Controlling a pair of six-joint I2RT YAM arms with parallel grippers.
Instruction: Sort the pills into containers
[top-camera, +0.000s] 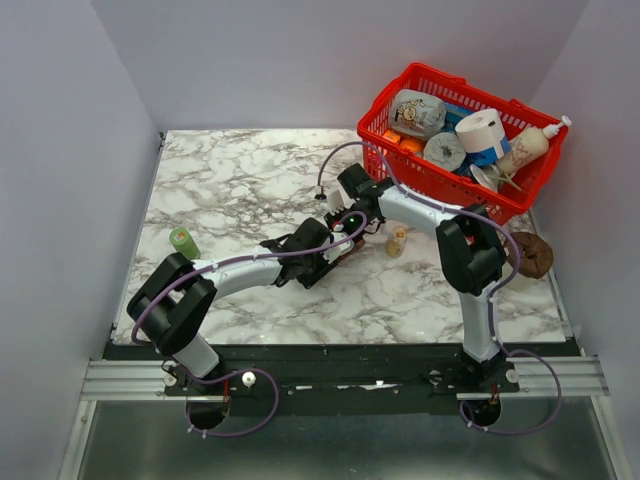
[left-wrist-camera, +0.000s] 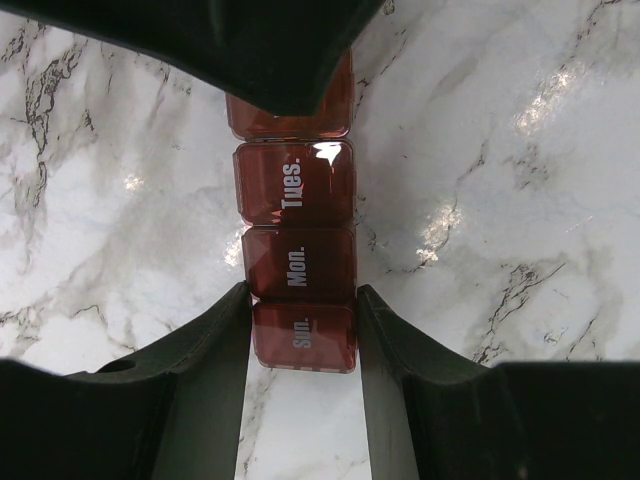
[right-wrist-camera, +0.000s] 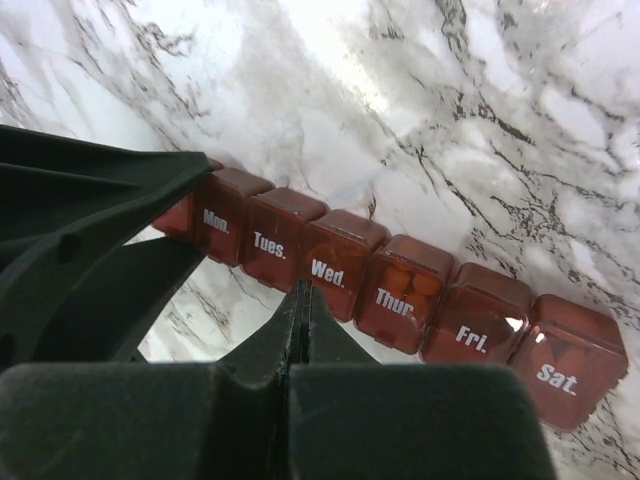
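Observation:
The containers (right-wrist-camera: 400, 285) are a dark red strip of day-labelled compartments lying on the marble, all lids down. Orange pills (right-wrist-camera: 412, 282) show through the Thur. lid; no loose pills are visible. My left gripper (left-wrist-camera: 303, 330) is shut on the strip's Sun. end (left-wrist-camera: 304, 337), one finger against each side. My right gripper (right-wrist-camera: 301, 292) is shut with nothing in it, and its tips rest at the front edge of the lids between Tues. and Wed. In the top view both grippers meet mid-table and cover most of the strip (top-camera: 352, 251).
A small clear bottle (top-camera: 397, 241) stands just right of the grippers. A green cylindrical container (top-camera: 184, 241) lies at the left. A red basket (top-camera: 398, 150) full of items fills the back right corner, with a brown object (top-camera: 530, 255) beside the right edge.

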